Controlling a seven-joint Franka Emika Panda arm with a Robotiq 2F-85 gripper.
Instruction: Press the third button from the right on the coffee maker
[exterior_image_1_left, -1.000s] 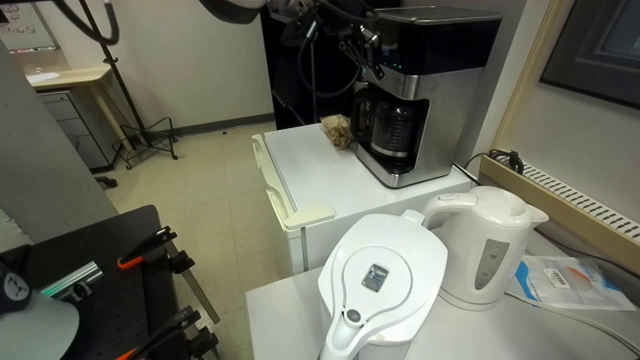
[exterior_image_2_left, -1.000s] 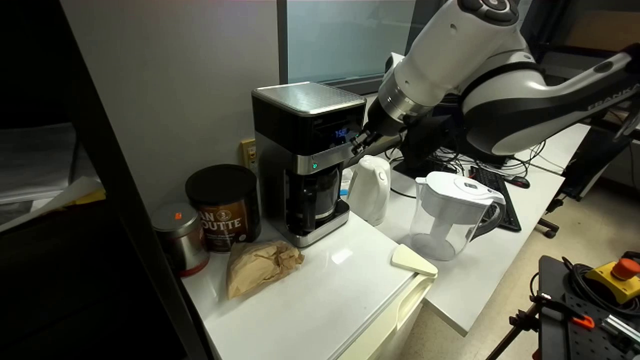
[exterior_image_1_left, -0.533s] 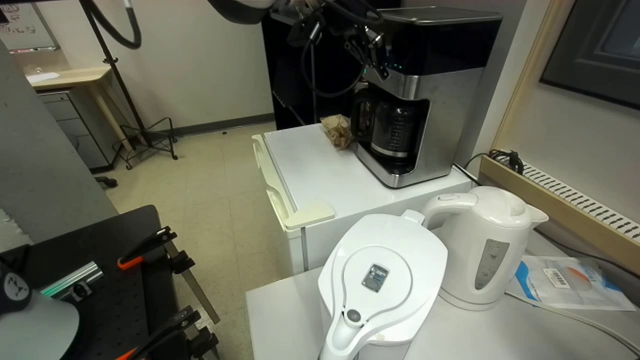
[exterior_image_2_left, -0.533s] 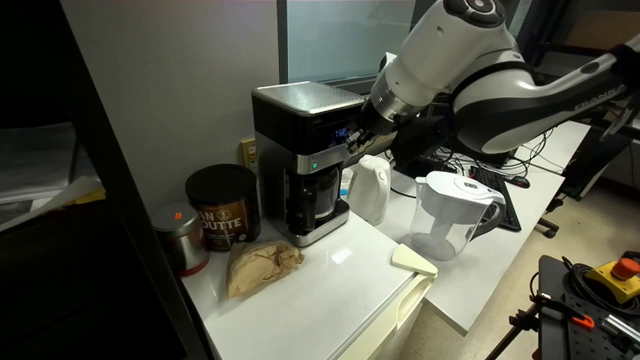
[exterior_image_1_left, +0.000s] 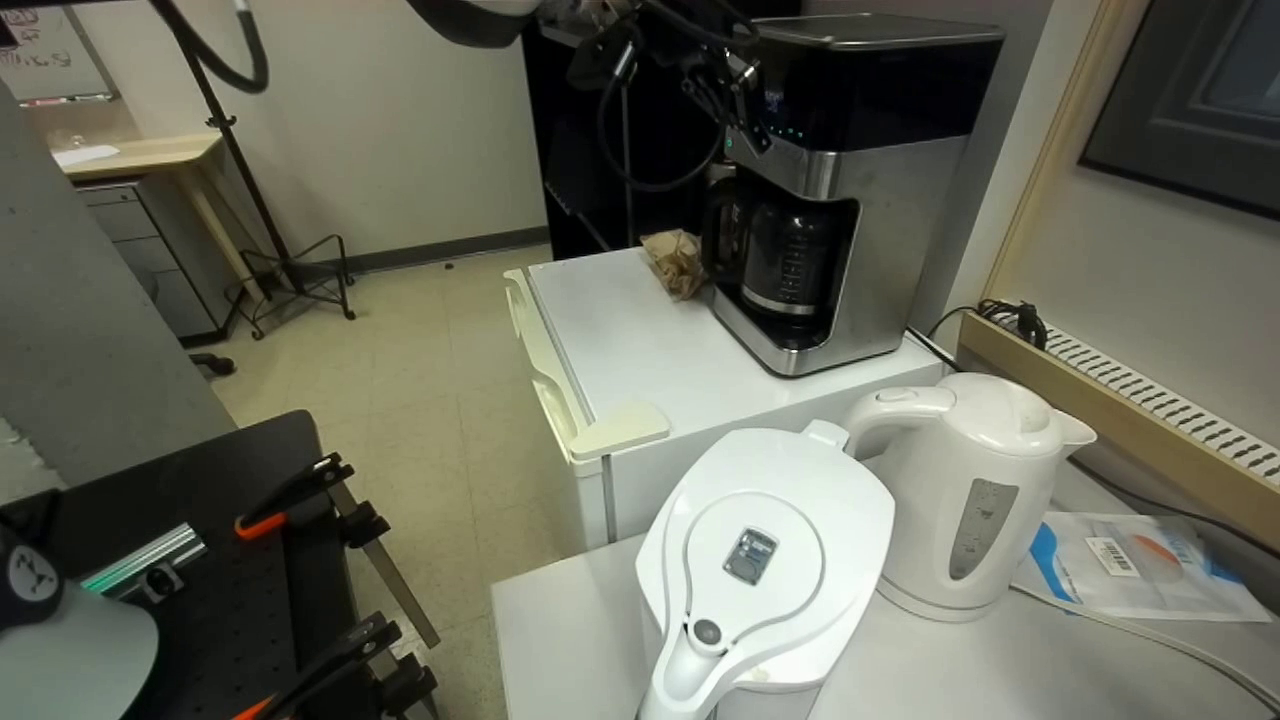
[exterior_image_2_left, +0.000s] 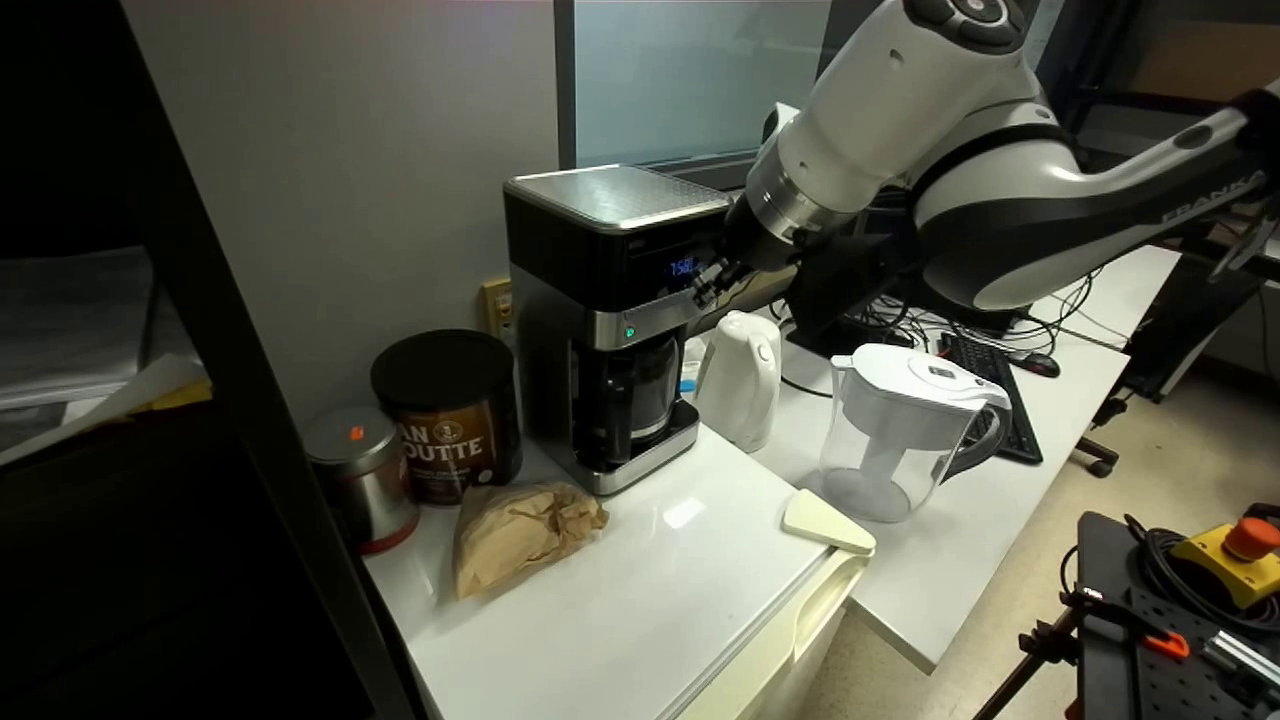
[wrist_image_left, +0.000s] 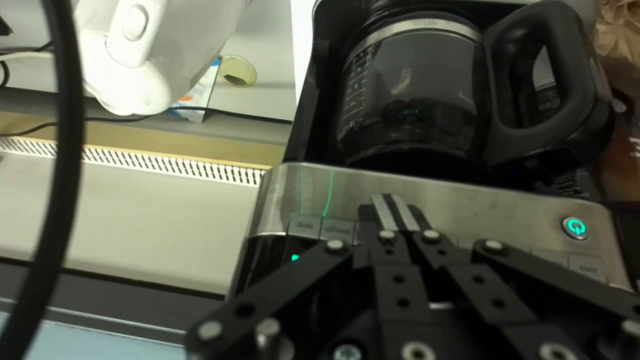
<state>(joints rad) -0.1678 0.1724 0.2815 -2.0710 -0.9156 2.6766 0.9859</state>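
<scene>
I read FRANKA on the robot arm (exterior_image_2_left: 1060, 215), back from the pincer (wrist_image_left: 394, 212); beside it, a blurry 7:58 on the coffee maker's (exterior_image_2_left: 575, 275) display (exterior_image_2_left: 682, 267); nearby, a power symbol on a button (wrist_image_left: 576, 228); farther off, AN and OUTTE on a black-lidded canister (exterior_image_2_left: 447, 425).

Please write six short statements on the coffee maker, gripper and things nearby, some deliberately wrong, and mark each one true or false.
1. The gripper is shut. True.
2. The carafe is in the coffee maker. True.
3. The gripper holds the carafe. False: they are apart.
4. The coffee maker shows no light. False: its power button glows green.
5. The paper bag lies beside the coffee maker. True.
6. The paper bag is blue. False: it is brown.
</scene>
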